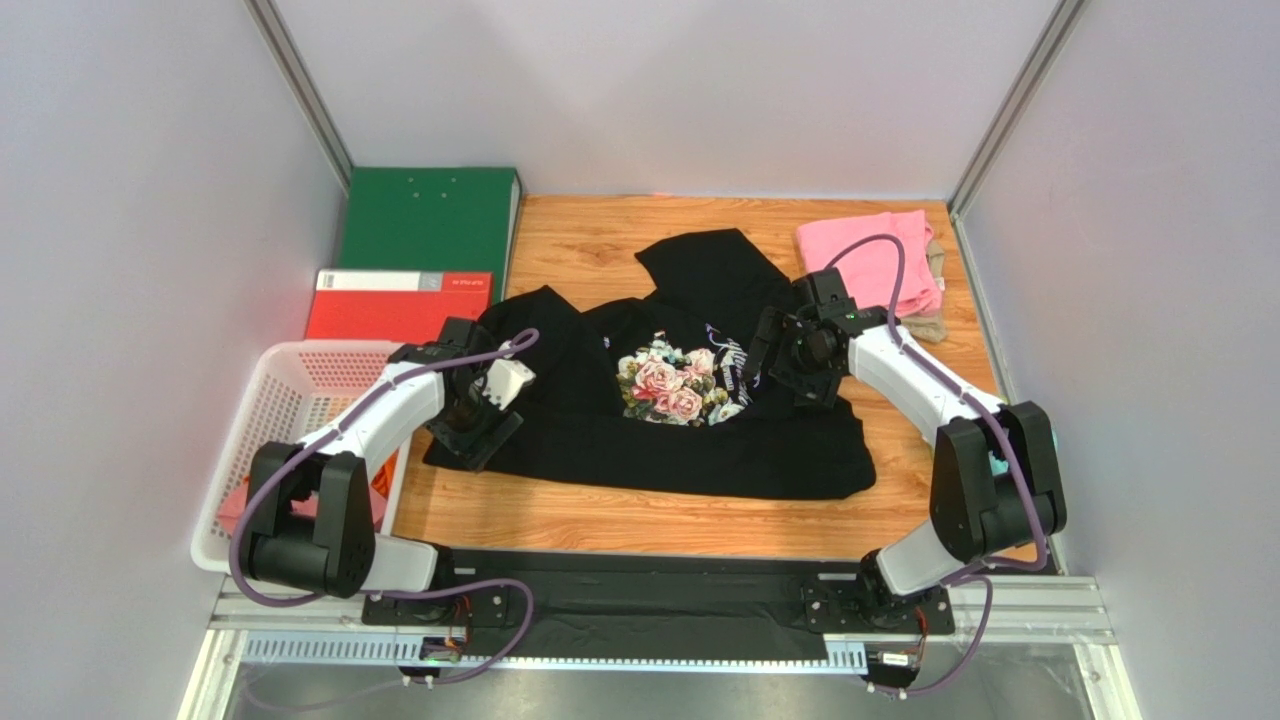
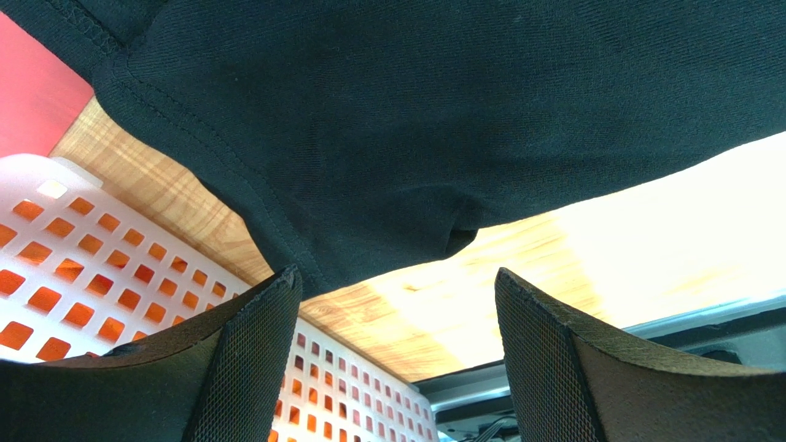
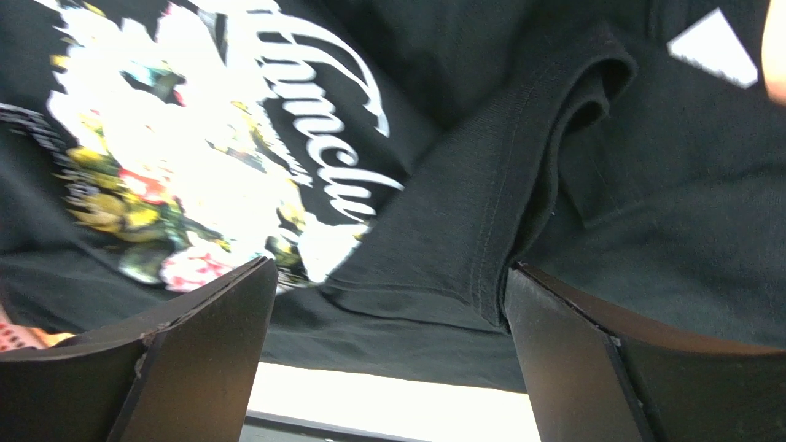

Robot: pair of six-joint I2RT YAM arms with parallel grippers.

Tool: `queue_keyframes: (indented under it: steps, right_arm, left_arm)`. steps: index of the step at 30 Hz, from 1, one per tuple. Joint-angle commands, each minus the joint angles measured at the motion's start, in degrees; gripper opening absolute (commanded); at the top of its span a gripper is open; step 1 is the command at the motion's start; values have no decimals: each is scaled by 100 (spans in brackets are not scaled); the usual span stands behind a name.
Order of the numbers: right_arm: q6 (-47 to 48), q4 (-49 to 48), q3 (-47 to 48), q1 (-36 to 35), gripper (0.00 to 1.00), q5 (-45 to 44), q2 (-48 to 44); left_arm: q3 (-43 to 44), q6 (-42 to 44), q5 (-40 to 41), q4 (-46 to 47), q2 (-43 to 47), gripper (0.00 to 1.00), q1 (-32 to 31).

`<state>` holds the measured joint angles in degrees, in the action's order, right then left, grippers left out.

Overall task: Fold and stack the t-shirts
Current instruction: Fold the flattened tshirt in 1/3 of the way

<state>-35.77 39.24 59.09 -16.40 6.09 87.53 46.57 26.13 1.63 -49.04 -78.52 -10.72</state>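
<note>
The large black t-shirt (image 1: 676, 405) with pink-rose print and white script lies partly folded on the wooden table. My left gripper (image 1: 484, 425) is open over its bottom hem; in the left wrist view the black cloth (image 2: 443, 110) fills the top and its edge lies just past my open fingers (image 2: 249, 359). My right gripper (image 1: 784, 360) is open above the shirt's right side; the right wrist view shows the print (image 3: 184, 147) and a folded hem (image 3: 517, 193) between the fingers. A pink shirt (image 1: 864, 252) lies folded on a beige one (image 1: 935, 285) at the back right.
A white mesh basket (image 1: 278, 393) with something pink-orange inside stands at the left, also in the left wrist view (image 2: 83, 267). A green binder (image 1: 428, 218) and a red binder (image 1: 383, 300) lie at the back left. Grey walls enclose the table.
</note>
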Motion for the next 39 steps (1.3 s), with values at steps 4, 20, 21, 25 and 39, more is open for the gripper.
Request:
queue_keyframes:
  steps: [4, 20, 21, 25, 39]
  right_arm:
    - [44, -83, 918, -30, 100, -37, 501]
    - [579, 988, 4207, 6, 100, -160, 2314]
    - [580, 1023, 4059, -3, 100, -187, 2200]
    - [597, 963, 2988, -117, 100, -265, 1095]
    - [466, -101, 533, -223, 100, -389, 159]
  left_arm:
    - [204, 112, 48, -115, 188, 83, 26]
    - [256, 68, 75, -440, 566, 83, 26]
    - [256, 42, 74, -440, 557, 83, 26]
    - [344, -2, 101, -440, 443, 83, 26]
    - [485, -47, 74, -291, 153, 83, 26]
